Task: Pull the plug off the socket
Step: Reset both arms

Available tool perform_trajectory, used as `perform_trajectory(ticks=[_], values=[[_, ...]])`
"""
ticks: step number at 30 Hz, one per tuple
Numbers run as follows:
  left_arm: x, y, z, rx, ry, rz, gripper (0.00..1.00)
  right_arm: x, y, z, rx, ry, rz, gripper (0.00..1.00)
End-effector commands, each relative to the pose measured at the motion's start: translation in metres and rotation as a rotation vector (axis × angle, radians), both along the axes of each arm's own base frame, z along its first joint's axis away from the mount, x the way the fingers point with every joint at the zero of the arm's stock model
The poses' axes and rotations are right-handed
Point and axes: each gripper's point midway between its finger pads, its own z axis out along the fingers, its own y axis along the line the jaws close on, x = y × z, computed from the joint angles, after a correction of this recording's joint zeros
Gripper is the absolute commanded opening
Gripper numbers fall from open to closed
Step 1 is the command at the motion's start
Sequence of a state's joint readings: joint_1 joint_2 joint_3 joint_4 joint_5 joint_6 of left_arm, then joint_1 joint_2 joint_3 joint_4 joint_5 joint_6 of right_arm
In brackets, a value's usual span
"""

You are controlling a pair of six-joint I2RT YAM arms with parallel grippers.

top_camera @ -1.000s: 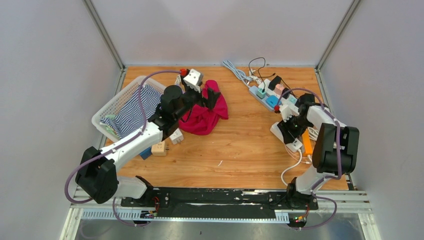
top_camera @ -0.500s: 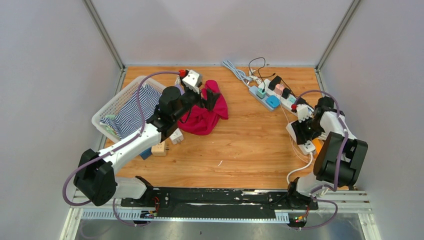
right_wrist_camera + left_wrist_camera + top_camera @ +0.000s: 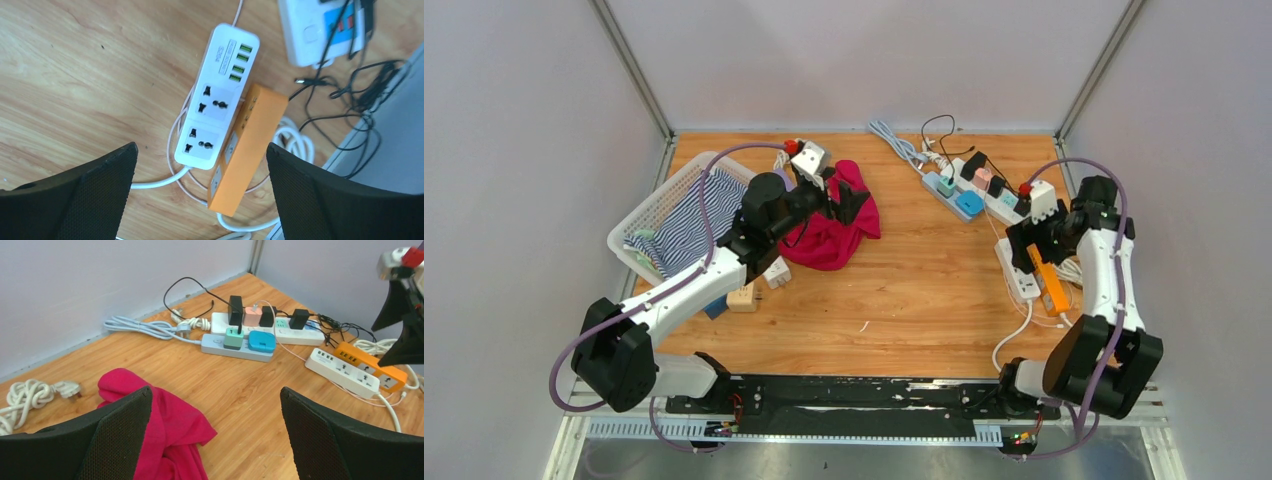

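Several plugs sit in two sockets strips at the back right: a teal plug (image 3: 233,337) and a blue plug (image 3: 261,341) in the grey strip (image 3: 215,344), and black and pink plugs (image 3: 253,316) in the white strip (image 3: 282,335) behind it. My right gripper (image 3: 201,147) is open with nothing in it, above a white power strip (image 3: 215,120) with bare sockets and an orange strip (image 3: 245,150) leaning on it. My left gripper (image 3: 216,390) is open over the red cloth (image 3: 150,425), far from the strips.
A white basket (image 3: 664,215) with striped cloth stands at the left. Small adapters (image 3: 744,295) lie by the left arm. Loose cables (image 3: 345,85) tangle near the right wall, and a coiled white cord (image 3: 25,395) lies at the back.
My right arm has risen over the white strip, and its jaws now stand wider. The left arm has barely moved.
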State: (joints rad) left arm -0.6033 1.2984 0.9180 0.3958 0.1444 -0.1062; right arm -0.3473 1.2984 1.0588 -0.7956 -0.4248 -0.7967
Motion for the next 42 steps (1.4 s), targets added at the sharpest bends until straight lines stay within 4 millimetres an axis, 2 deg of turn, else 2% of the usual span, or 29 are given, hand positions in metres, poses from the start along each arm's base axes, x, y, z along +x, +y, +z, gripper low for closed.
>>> perform_trajectory(ticks=[1,4,7,12,16,23,42], values=[[-0.006,-0.009,0.012,-0.041,0.001,-0.062,1.00,0.005,0.015,0.055,0.075,-0.138,-0.001,1.00],[-0.009,-0.014,0.015,-0.066,0.021,-0.086,1.00,0.011,0.025,0.096,0.105,-0.255,0.011,1.00],[-0.011,-0.019,0.017,-0.082,0.033,-0.099,1.00,0.012,0.037,0.128,0.153,-0.351,0.036,1.00],[-0.018,-0.027,0.018,-0.036,0.005,-0.069,1.00,0.017,0.046,0.153,0.267,-0.418,-0.037,1.00],[-0.022,-0.031,0.016,0.059,-0.031,-0.006,1.00,0.022,0.048,0.160,0.332,-0.434,-0.085,1.00],[-0.017,-0.020,0.012,0.185,-0.052,0.123,1.00,0.016,0.049,0.174,0.386,-0.485,-0.102,1.00],[-0.036,-0.016,0.024,0.171,-0.068,0.102,1.00,0.021,0.025,0.162,0.425,-0.547,-0.315,1.00]])
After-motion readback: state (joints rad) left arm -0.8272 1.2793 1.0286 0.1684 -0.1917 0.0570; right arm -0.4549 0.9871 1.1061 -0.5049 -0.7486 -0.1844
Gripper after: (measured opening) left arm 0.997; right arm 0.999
